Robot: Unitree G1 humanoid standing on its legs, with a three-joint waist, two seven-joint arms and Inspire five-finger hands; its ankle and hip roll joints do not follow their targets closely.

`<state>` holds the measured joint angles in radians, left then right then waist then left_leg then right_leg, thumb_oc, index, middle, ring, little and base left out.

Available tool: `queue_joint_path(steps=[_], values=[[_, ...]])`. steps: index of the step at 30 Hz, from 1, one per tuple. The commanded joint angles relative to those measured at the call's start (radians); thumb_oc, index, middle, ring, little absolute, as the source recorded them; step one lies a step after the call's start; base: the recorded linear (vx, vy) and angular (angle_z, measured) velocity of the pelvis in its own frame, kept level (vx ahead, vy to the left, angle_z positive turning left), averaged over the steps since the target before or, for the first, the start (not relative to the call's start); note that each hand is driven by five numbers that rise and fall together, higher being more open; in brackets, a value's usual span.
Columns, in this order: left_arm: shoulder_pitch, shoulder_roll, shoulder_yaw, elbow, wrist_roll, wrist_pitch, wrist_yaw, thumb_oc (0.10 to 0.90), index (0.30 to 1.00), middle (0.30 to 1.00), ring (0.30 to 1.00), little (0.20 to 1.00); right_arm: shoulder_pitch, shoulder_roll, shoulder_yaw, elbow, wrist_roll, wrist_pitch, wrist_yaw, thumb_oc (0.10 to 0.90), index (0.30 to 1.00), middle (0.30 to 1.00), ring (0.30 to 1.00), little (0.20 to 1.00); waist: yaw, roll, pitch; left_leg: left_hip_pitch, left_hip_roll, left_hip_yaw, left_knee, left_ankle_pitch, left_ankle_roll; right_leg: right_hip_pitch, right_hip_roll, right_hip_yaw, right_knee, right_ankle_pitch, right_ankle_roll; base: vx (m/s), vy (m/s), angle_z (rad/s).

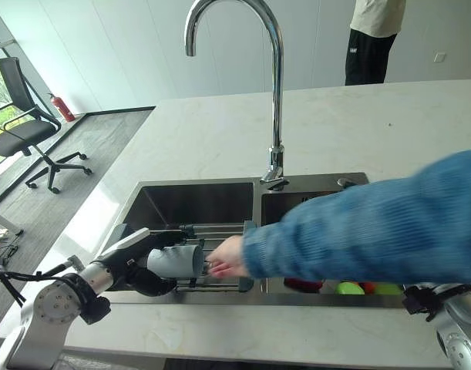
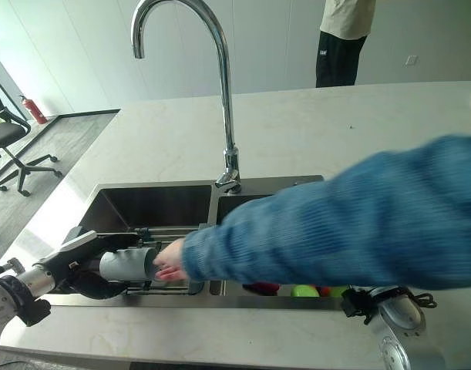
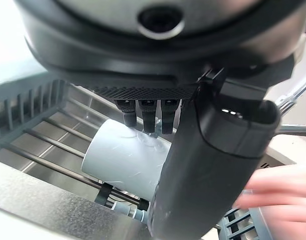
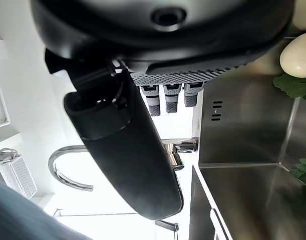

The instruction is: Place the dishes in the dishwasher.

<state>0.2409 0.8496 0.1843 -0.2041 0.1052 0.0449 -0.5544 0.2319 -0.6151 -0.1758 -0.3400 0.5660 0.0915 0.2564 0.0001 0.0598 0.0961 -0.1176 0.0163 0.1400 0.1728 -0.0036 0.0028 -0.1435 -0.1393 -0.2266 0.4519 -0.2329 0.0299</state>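
Cup [image 1: 178, 260]: plain pale grey, smooth-sided, no handle visible, lying on its side with the open mouth turned toward the right-hand basin. It sits over the metal rack [image 1: 220, 231] that spans the left basin of the sink [image 1: 190, 202], at the basin's near edge.

Left hand [image 1: 146, 270]: fingers [image 3: 145, 112] and thumb spread open on either side of the cup; the cup lies between them, not gripped. In the left wrist view the cup's wall presses against the rack's bars.

A person's hand [image 1: 226, 258], coming from a blue knitted sleeve [image 1: 374, 227] that reaches across from the right, is at the cup's mouth; fingertips touch or nearly touch the rim, exact contact unclear.

Right hand [image 4: 127, 150]: seen in its own wrist view, fingers [image 4: 165, 97] hanging straight and relaxed, thumb extended, nothing held. It is over the right basin.

Containers:
- Left basin: rack of parallel bars, with a grey slatted tray end [image 3: 22, 102] beside the cup. Basin floor beneath is bare steel.
- Right basin: red and green round items [image 1: 351, 287] along the near wall, partly hidden by the sleeve; the right wrist view shows a pale round item [image 4: 298, 55] and green leaves [image 4: 293, 85].

Tall curved tap [image 1: 275, 92] stands behind the divider between basins. Sink is set in a pale marble-look worktop [image 1: 220, 131]. A second person [image 1: 374, 38] stands beyond the worktop's far edge. Office chair [image 1: 27, 127] on the floor at far left.
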Motion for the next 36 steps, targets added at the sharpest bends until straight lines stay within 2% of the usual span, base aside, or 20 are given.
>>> queue_joint_path(steps=[1,6,15,22,26,32,33,36], values=[[-0.116,0.079,0.052,0.01,0.04,-0.024,0.046,0.8,0.9,0.9,0.9,0.9,-0.167,-0.028,-0.011,-0.041,0.018,-0.097,0.009,0.8,0.9,0.9,0.9,0.9,-0.03,-0.013,-0.01,0.054,0.022,0.037,0.127,-0.239,-0.018,0.089,0.033,-0.002,-0.152,0.022,0.108,0.0,0.0,0.0],[-0.133,0.063,0.025,0.045,0.094,-0.052,0.102,0.8,0.9,0.9,0.9,0.9,-0.172,-0.019,0.002,-0.029,-0.008,-0.109,0.02,0.8,0.9,0.9,0.9,0.9,-0.032,-0.017,-0.011,0.056,0.023,0.041,0.127,-0.24,-0.019,0.09,0.034,-0.001,-0.152,0.023,0.107,0.0,0.0,0.0],[-0.178,0.034,-0.034,0.133,0.147,-0.029,0.177,0.8,0.9,0.9,0.9,0.9,-0.198,-0.015,0.026,-0.016,-0.034,-0.106,0.034,0.8,0.9,0.9,0.9,0.9,-0.038,-0.023,-0.013,0.059,0.021,0.047,0.127,-0.242,-0.017,0.09,0.034,0.004,-0.152,0.024,0.107,0.0,0.0,0.0],[-0.183,0.02,-0.022,0.145,0.129,-0.021,0.233,0.8,0.9,0.9,0.9,0.9,-0.196,-0.007,0.021,-0.015,-0.047,-0.104,0.043,0.8,0.9,0.9,0.9,0.9,-0.038,-0.025,-0.011,0.062,0.019,0.05,0.127,-0.243,-0.015,0.093,0.032,0.004,-0.152,0.025,0.108,0.0,0.007,-0.04],[-0.152,0.009,0.064,0.113,0.082,-0.061,0.332,0.8,0.9,0.9,0.9,0.9,-0.176,-0.001,-0.009,-0.03,-0.059,-0.094,0.053,0.8,0.9,0.9,0.9,0.9,-0.031,-0.03,-0.011,0.062,0.018,0.049,0.127,-0.242,-0.015,0.095,0.029,0.002,-0.152,0.025,0.109,0.0,0.0,0.0],[-0.097,-0.009,0.144,0.062,0.072,-0.106,0.392,0.8,0.9,0.9,0.9,0.9,-0.151,0.01,-0.028,-0.049,-0.066,-0.088,0.061,0.8,0.9,0.9,0.9,0.9,-0.025,-0.035,-0.013,0.061,0.017,0.048,0.127,-0.241,-0.016,0.094,0.029,0.002,-0.152,0.024,0.107,0.01,-0.001,0.0],[-0.068,-0.028,0.192,0.032,0.072,-0.142,0.427,0.8,0.9,0.9,0.9,0.9,-0.137,0.015,-0.046,-0.059,-0.073,-0.083,0.069,0.8,0.9,0.9,0.9,0.9,-0.016,-0.038,-0.013,0.06,0.015,0.045,0.127,-0.241,-0.016,0.094,0.028,-0.001,-0.152,0.023,0.105,0.03,-0.005,0.02],[-0.05,-0.04,0.215,0.01,0.067,-0.154,0.438,0.8,0.9,0.9,0.9,0.9,-0.133,0.018,-0.05,-0.067,-0.075,-0.079,0.071,0.8,0.9,0.9,0.9,0.9,-0.015,-0.041,-0.013,0.059,0.014,0.043,0.127,-0.242,-0.016,0.094,0.026,-0.003,-0.152,0.021,0.105,0.01,-0.002,0.0]])
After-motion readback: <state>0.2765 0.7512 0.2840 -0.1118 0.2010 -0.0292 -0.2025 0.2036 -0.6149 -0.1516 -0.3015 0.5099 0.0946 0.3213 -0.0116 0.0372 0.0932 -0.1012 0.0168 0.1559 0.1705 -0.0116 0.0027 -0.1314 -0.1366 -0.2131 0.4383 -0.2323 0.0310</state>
